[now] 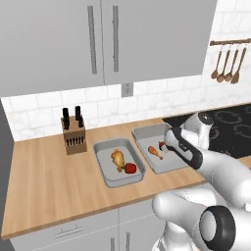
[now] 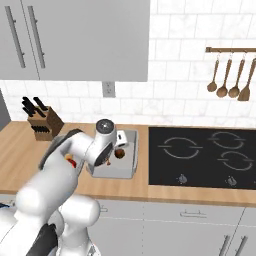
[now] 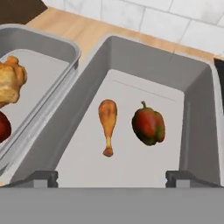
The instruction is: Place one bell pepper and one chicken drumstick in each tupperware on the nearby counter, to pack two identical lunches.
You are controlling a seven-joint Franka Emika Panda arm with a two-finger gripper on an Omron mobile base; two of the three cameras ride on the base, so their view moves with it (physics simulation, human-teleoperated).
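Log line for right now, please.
gripper: open, empty | right tupperware: chicken drumstick + bell pepper | left tupperware: same pair

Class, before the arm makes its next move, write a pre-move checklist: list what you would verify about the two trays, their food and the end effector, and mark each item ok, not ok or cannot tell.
1. Left tupperware holds a chicken drumstick and a bell pepper: ok.
2. Right tupperware holds a drumstick and a pepper: ok.
3. End effector open and empty: ok.
4. Pepper in right tupperware lies free of the fingertips: ok.
5. Both tupperwares rest flat on the counter: ok.
6. Arm's path up and away clear: cannot tell.
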